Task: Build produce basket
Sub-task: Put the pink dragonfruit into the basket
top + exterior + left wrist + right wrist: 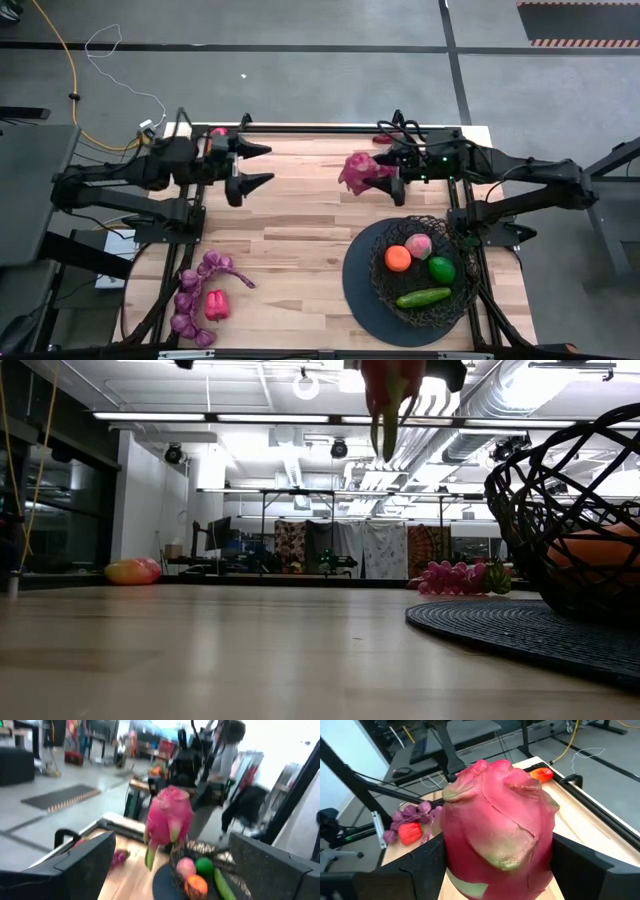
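Note:
My right gripper is shut on a pink dragon fruit, held above the table's far middle; the low view shows it at the top edge. The black wire basket stands on its dark round base at the near right. It holds an orange, a peach, a green ball and a cucumber. My left gripper hangs open at the far left, pointing at the dragon fruit, with nothing between its fingers. Purple onions and a red pepper lie near left. My right gripper pinches the dragon fruit between its two fingers, one on each of the fruit's opposite sides. The fingers come from the table's right, tipped slightly down. The fruit is lifted clear of the table, and a green leaf tip hangs below it.
A red and yellow mango lies by the table's far edge, near my left arm. Bare wood stretches between the onions and the basket's base. Cables and black frame rails run along the far edge.

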### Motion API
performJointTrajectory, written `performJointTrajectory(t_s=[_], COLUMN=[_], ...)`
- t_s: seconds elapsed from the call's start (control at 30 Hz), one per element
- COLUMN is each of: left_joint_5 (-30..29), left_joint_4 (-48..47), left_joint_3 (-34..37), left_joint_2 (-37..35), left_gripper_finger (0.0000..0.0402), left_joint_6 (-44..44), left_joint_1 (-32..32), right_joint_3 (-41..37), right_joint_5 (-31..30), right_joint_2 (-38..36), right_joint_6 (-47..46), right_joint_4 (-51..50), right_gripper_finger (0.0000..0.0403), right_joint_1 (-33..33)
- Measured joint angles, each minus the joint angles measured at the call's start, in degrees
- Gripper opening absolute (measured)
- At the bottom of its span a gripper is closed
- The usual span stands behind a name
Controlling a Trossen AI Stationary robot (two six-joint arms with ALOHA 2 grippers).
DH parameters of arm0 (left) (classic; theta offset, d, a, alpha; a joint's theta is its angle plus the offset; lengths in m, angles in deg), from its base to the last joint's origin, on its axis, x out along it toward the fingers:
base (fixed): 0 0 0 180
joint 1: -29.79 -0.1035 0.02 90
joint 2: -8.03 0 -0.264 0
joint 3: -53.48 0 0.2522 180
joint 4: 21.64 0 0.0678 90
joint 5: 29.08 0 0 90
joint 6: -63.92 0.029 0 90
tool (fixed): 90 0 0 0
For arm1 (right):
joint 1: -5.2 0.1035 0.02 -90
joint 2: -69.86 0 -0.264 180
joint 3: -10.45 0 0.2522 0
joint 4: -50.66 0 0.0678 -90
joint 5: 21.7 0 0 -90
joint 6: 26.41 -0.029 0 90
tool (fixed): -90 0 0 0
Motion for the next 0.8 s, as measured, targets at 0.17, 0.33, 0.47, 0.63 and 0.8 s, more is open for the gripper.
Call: performJointTrajectory(t_s=[0.17, 0.33, 0.47, 0.63, 0.8], left_joint_5=[-3.2, -4.2, -4.3, -4.3, -4.1], left_joint_4=[5.6, 6.5, 6.8, 5.7, 5.5], left_joint_3=[7.1, 7.7, 7.7, 7.7, 7.7], left_joint_2=[-3.6, -4.1, -3.9, -3.3, -3.2], left_gripper_finger=[0.0378, 0.0378, 0.0378, 0.0378, 0.0378], left_joint_6=[-3.3, -2.7, -1.0, -1.0, -1.0], left_joint_1=[1.2, 1.6, 1.6, 1.6, 1.6], right_joint_3=[0.0, 0.0, 0.0, 0.6, 6.3], right_joint_5=[0.0, 0.1, 1.7, 5.2, 5.3], right_joint_2=[0.4, 0.6, 0.5, 0.5, 0.5], right_joint_6=[0.2, 0.1, -2.7, -7.1, -7.5], right_joint_4=[0.3, 1.1, 1.0, 0.0, -7.7], right_gripper_finger=[0.0297, 0.0297, 0.0297, 0.0297, 0.0297], right_joint_1=[0.0, 0.0, 0.0, 0.1, 2.0])
